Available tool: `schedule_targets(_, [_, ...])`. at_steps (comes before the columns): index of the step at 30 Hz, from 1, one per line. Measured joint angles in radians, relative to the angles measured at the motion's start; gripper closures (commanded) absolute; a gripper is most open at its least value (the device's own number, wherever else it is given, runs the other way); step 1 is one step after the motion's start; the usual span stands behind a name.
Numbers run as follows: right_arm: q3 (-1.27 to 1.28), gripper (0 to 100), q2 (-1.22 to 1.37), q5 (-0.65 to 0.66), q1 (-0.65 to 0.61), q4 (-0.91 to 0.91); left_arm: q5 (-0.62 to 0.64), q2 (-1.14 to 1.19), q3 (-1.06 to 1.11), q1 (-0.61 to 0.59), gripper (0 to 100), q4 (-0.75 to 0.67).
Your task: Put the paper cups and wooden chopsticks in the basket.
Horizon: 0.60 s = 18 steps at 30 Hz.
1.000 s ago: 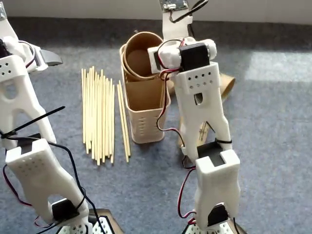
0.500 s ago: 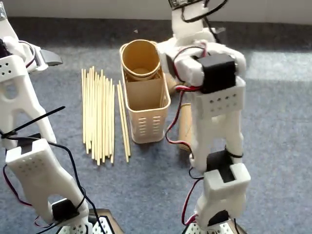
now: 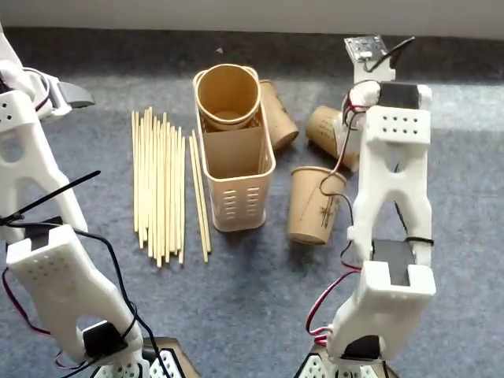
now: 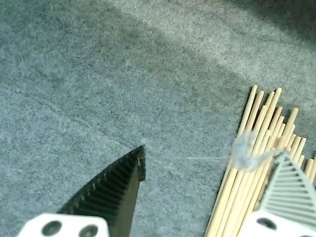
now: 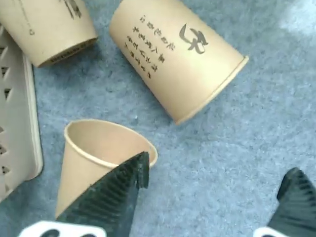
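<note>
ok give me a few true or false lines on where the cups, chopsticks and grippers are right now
1. A paper cup stands upright in the basket. True.
2. The chopsticks are in the basket. False: they lie on the carpet beside it.
3. Three loose cups lie on their sides on the carpet. True.
4. The right gripper is shut on a cup. False: it is open, holding nothing.
5. The left gripper is open, near the chopstick ends. True.
</note>
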Motion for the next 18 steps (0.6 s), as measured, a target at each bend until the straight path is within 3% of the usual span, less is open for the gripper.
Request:
schedule_targets(10, [0.012, 61.1, 0.169, -0.288, 0.048, -0.233, 0.000, 0.000, 0.002, 0.000, 61, 0.000])
schedule_targets(18, [0.006, 61.4, 0.265, -0.379, 0.041, -0.356, -0.044, 0.000, 0.100, 0.000, 61, 0.000])
